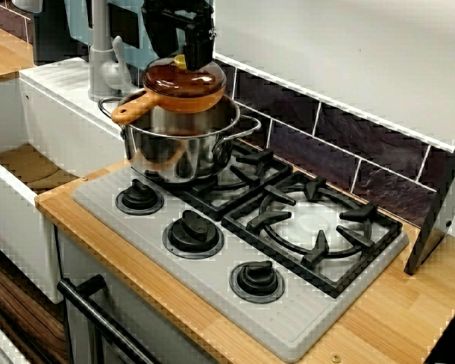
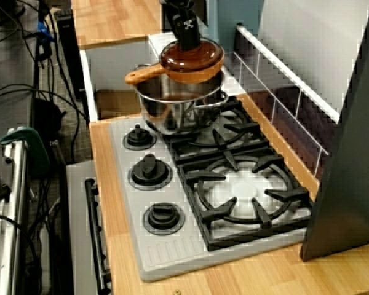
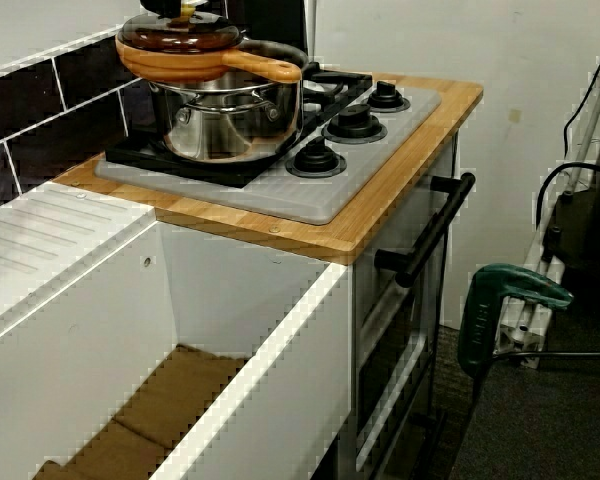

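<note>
gripper: black gripper (image 1: pixel 191 54) comes straight down over the back left burner; jaws look pinched in on the little yellow knob (image 1: pixel 180 62) on top of the lid, barely any gap, so it's got hold of it; in the view from the sink end only its very tip (image 3: pixel 185 8) peeks in at the top edge

pan: orange pan with a long handle and a brown domed lid (image 1: pixel 183 82) on it; level right over the steel pot, a bit toward the pot's back edge; smaller across than the pot's mouth; can't tell if the pan touches the pot or floats just above it; the handle sticks out past the pot's rim toward the counter's front edge

pot: shiny steel pot (image 1: pixel 178 148) with loop side handles; stands upright on the back left grate; the pan's reflection shows in its wall

hob: grey hob plate (image 1: pixel 212 303) set in a wooden counter (image 1: pixel 394 311); three black dials (image 1: pixel 192 231) in a row along the front edge; the right-hand burner grate (image 1: pixel 318 224) is bare

around it: dark tiles (image 1: pixel 349 144) behind the hob; grey tap (image 1: pixel 102 53) and white sink (image 3: pixel 230 330) just beside the pot's end; black oven door handle (image 3: pixel 435 225) under the counter; green clamp (image 3: pixel 505 300) well apart, down by the floor
</note>
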